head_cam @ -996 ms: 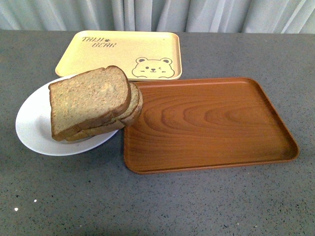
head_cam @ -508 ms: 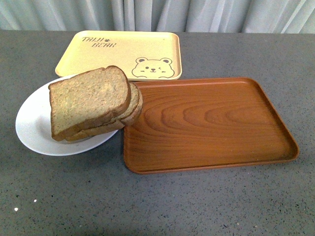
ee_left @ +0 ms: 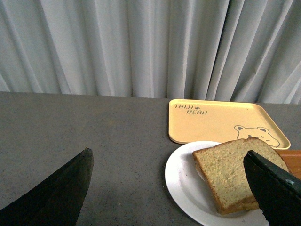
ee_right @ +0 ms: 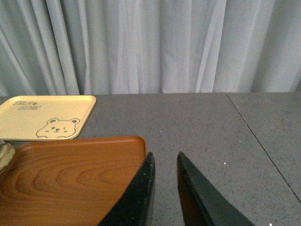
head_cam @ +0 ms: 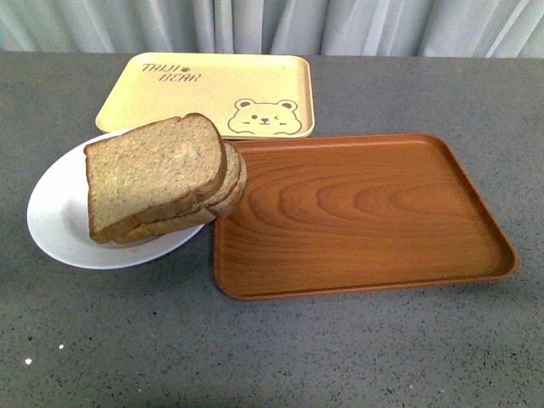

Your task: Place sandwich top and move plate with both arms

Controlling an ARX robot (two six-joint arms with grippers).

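Observation:
The sandwich top (head_cam: pixel 153 174), a thick brown speckled slice with a plain face, lies on a stack of slices on the white plate (head_cam: pixel 59 225) at the left of the grey table. It also shows in the left wrist view (ee_left: pixel 233 172) on the plate (ee_left: pixel 181 176). Neither arm shows in the front view. My left gripper (ee_left: pixel 169 162) is open and empty, held back from the plate with its fingers wide apart. My right gripper (ee_right: pixel 164 157) is open and empty, above the table beside the far corner of the brown wood-grain tray (ee_right: pixel 70 174).
The brown wood-grain tray (head_cam: pixel 357 212) lies right of the plate, touching it. The yellow bear tray (head_cam: pixel 208 93) lies behind them, also in the wrist views (ee_left: pixel 221 120) (ee_right: pixel 44 115). A grey curtain hangs behind the table.

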